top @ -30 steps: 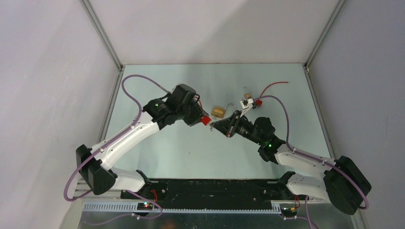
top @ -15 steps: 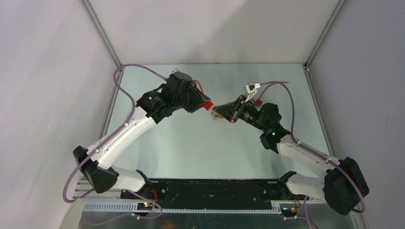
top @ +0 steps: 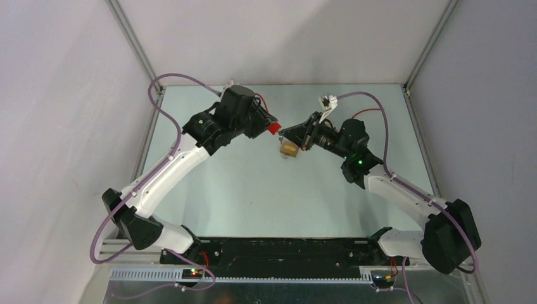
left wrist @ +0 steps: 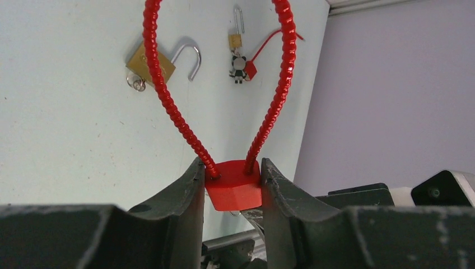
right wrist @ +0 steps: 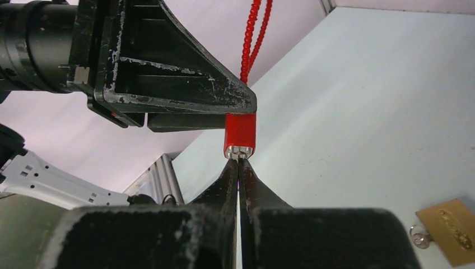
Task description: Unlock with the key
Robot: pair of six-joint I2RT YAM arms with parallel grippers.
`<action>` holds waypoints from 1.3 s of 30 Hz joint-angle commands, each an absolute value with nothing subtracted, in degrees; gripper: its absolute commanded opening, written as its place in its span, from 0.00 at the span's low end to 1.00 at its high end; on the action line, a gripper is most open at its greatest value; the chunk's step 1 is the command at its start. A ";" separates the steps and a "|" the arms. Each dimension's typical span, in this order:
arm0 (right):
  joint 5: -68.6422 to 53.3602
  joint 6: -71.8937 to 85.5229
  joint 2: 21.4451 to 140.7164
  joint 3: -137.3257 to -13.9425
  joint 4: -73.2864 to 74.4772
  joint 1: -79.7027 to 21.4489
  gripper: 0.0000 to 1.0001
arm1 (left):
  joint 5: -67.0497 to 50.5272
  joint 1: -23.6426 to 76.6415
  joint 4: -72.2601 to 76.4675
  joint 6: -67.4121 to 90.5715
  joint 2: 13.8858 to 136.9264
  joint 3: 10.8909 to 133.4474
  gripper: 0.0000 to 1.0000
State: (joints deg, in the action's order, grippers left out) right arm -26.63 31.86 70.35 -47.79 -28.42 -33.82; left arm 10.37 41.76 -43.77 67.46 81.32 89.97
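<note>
My left gripper point(top: 270, 128) point(left wrist: 231, 171) is shut on the sides of a small red lock body point(left wrist: 233, 188) point(right wrist: 240, 133). The lock's red ribbed cable loop point(left wrist: 168, 106) stands up from it. My right gripper point(top: 284, 134) point(right wrist: 239, 161) is shut, its tips pressed against the lock's silvery end face. The key is almost hidden between them. In the left wrist view only a thin silvery bit point(left wrist: 236, 213) shows under the lock. Both grippers hang above the table.
An open brass padlock point(top: 289, 150) point(left wrist: 150, 63) point(right wrist: 451, 230) with a small ring lies on the table point(top: 253, 190) under the grippers. Farther back lie a smaller brass padlock point(left wrist: 235, 40), a panda charm point(left wrist: 239, 66) and a red tag point(left wrist: 250, 70) with red wire.
Both grippers have moved together toward the back of the table, carrying the red lock. The right tips stay at the lock's end. The brass padlock has not moved.
</note>
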 commanded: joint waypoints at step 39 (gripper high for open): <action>-28.38 60.93 78.68 -49.63 -46.14 -31.34 0.00 | -8.32 45.24 -15.03 67.97 71.17 75.60 0.00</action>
State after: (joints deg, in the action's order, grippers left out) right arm -30.30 49.82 76.42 -50.24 -37.74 -31.29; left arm 5.87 38.65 -23.38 64.10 75.02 77.56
